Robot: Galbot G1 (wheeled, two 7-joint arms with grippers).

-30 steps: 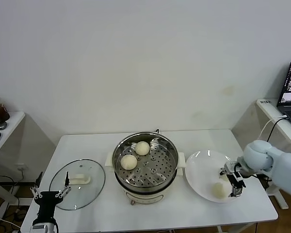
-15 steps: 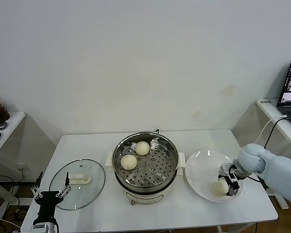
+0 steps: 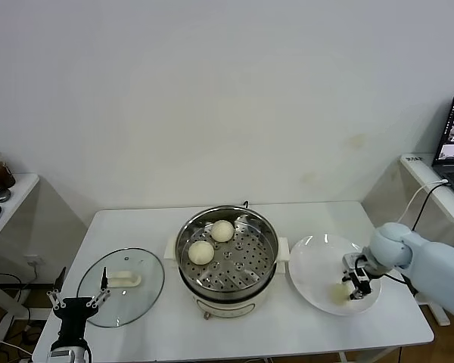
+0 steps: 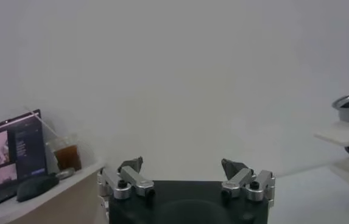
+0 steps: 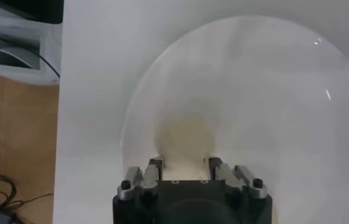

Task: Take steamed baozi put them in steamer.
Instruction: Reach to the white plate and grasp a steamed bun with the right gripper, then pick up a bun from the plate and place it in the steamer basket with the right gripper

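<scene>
The right gripper was clamped on a bun on the white plate near the table's right edge, two buns lay in the steamer, and the left gripper hung spread at the front-left corner.

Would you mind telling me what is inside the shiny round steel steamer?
Two cream-white baozi sit on the steamer's perforated tray; anything beneath that tray is hidden.
</scene>
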